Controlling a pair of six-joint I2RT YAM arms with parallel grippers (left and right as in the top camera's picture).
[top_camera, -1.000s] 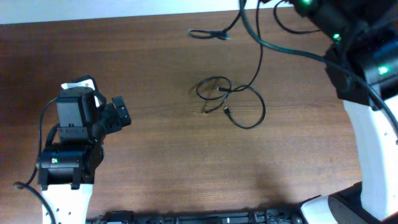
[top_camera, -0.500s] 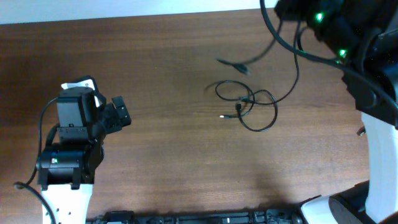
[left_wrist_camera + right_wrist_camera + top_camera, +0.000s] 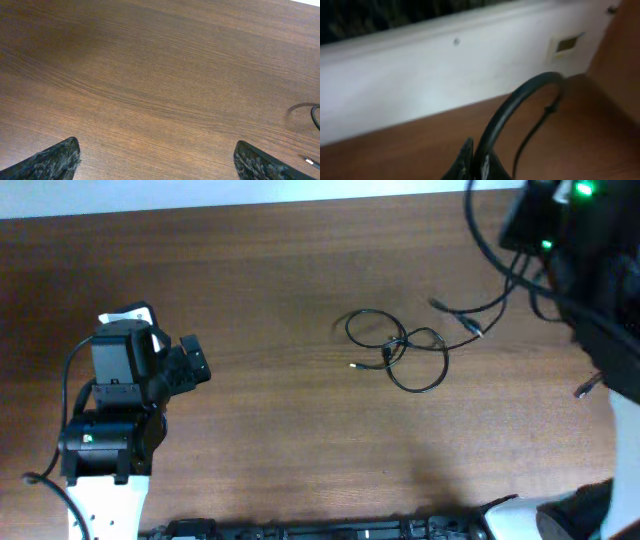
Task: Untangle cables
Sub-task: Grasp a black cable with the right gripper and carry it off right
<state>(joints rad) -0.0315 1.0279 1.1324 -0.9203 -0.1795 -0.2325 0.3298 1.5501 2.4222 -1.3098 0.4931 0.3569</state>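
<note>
The cables (image 3: 396, 349) lie as a small tangle of thin black loops right of the table's centre, with a small plug (image 3: 354, 366) at their left. One strand (image 3: 487, 308) rises from there toward my right arm at the top right, a plug (image 3: 471, 327) dangling from it. In the right wrist view my right gripper (image 3: 481, 161) is shut on a black cable (image 3: 520, 104) held above the table. My left gripper (image 3: 155, 164) is open and empty, far left of the tangle; a cable loop (image 3: 315, 113) shows at that view's right edge.
The left arm's base (image 3: 108, 430) sits at the table's left front. A white wall (image 3: 420, 85) runs behind the table's far edge. A white tag (image 3: 128, 313) is on the left arm. A dark rail (image 3: 300, 530) lines the front edge.
My right arm has moved right and down with the cable. The tangle has slid right, and the far cable end has left the table's back and now hangs near the right arm.
</note>
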